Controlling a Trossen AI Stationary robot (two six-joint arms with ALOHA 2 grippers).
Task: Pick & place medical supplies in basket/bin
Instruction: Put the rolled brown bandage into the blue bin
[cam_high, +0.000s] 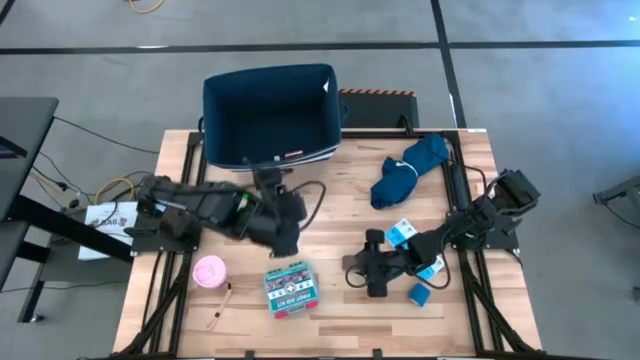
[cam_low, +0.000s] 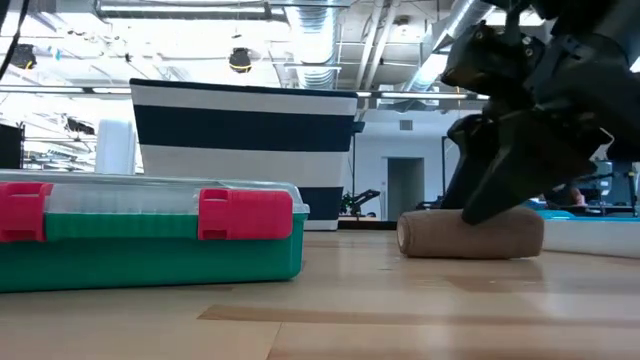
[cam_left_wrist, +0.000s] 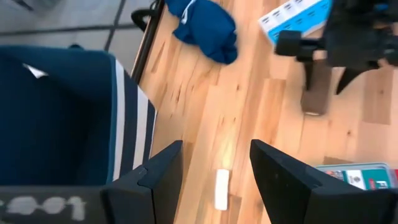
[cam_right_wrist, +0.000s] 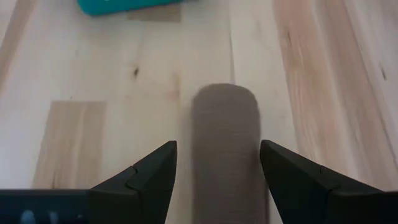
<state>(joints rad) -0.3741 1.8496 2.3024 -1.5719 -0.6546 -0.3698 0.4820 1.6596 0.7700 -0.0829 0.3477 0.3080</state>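
The left gripper (cam_high: 283, 237) hovers near the table's middle, just in front of the basket (cam_high: 225, 120), which stands at the far edge. Its fingers (cam_left_wrist: 158, 171) are spread, holding nothing. A small white stick-like item (cam_left_wrist: 221, 188) lies on the wood below the gap between them, beside the basket's striped wall.

Toward the near edge lie the pink round roll (cam_high: 208, 270), thin sticks (cam_high: 222, 305) and the teal-green first-aid box (cam_high: 290, 288). The box is rigid plastic with red latches; it probably needs a grip across its narrow width.

The right gripper (cam_high: 356, 272) sits low over the table right of the box. Its fingers (cam_right_wrist: 149, 168) are spread, straddling the brown oblong (cam_right_wrist: 225, 137), one on each side, not yet touching it. The oblong lies flat on the wood, its long axis running away from the wrist. It looks like a soft, light rolled bandage; it should compress slightly and resist slipping. Take hold across its middle, closing on the rounded sides.

Farther right lie the white-and-blue pill strip (cam_high: 402, 232), a small blue box (cam_high: 419, 293) and a blue cloth (cam_high: 405, 170).
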